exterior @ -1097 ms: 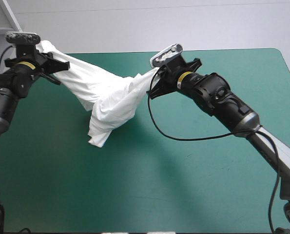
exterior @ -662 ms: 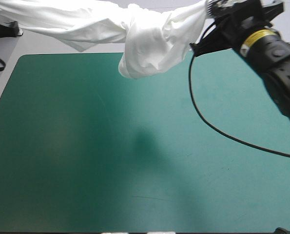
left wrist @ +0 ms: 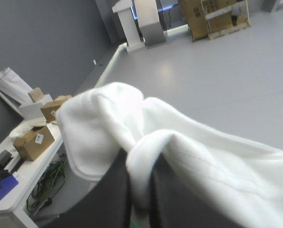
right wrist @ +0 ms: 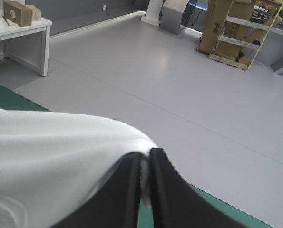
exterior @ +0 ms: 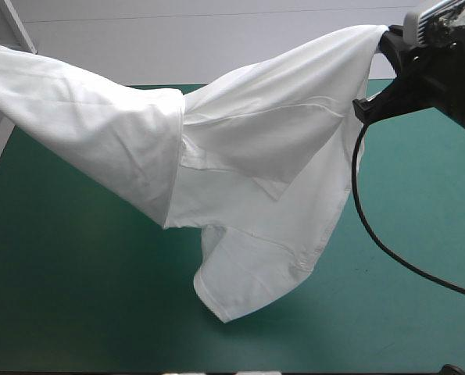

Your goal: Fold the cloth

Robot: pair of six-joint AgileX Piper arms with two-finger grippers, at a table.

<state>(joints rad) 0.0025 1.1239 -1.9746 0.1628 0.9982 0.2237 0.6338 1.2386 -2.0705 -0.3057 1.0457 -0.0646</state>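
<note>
T-shirt (exterior: 255,156): white, short-sleeved, raised above the teal-green tabletop (exterior: 68,312), slung in a sagging span between both arms. A sleeve and the lower body hang in loose folds; whether the lowest tip touches the cover cannot be told. Held at one end by the left hand (left wrist: 140,187), black fingers clenched on a bunched edge; at the other by the right hand (right wrist: 145,164), clenched likewise. Judged purpose: two high, separated grips let the garment's weight open it for laying flat before folding.
</note>
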